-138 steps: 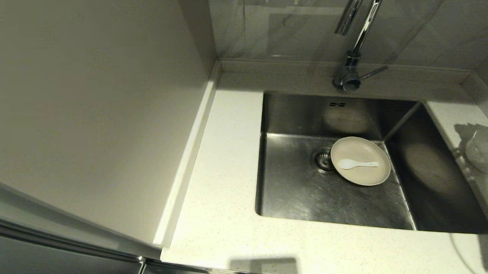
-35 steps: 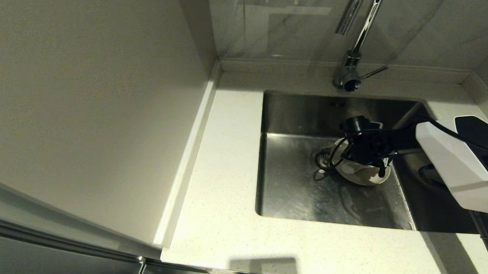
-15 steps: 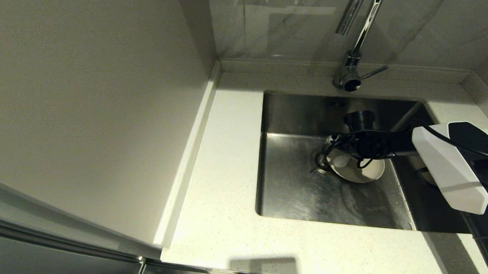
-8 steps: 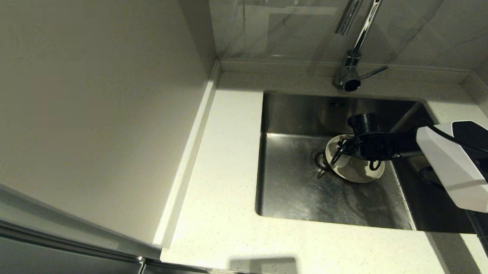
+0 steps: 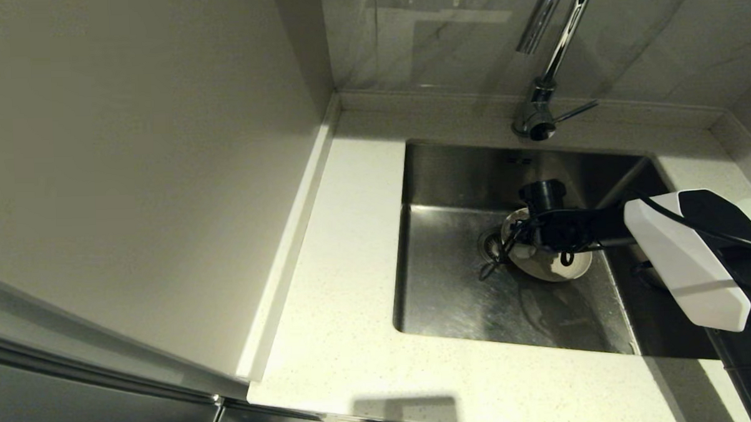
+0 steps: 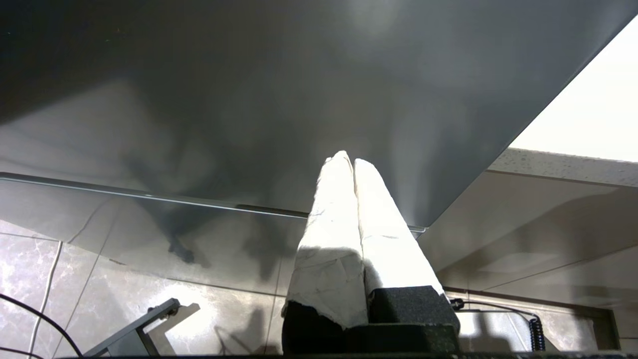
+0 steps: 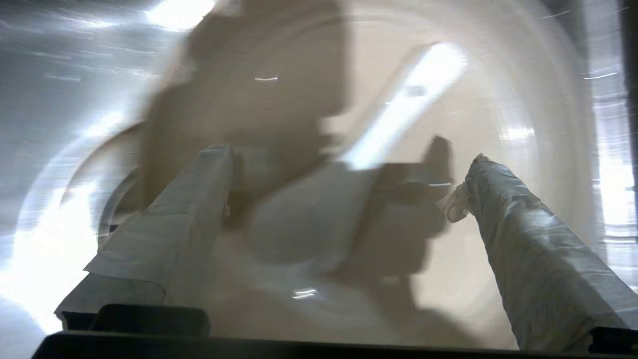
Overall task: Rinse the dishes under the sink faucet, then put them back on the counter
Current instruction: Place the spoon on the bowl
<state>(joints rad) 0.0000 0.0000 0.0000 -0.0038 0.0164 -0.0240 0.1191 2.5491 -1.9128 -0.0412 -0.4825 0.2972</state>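
Observation:
A shallow cream plate lies on the floor of the steel sink, beside the drain. A white spoon rests in the plate. My right gripper reaches in from the right and hangs low over the plate. It is open, with the spoon's bowl end between its two wrapped fingers and touching neither. The chrome faucet stands behind the sink, no water showing. My left gripper is shut and empty, parked below the counter's edge.
Speckled counter runs along the sink's left and front, and a beige wall panel rises on the left. The drain strainer sits just left of the plate. The sink's right wall stands close under my right forearm.
Since the earliest frame my right arm has come into the sink over the plate. Over the last second it shifted slightly left and lower, jaws still open.

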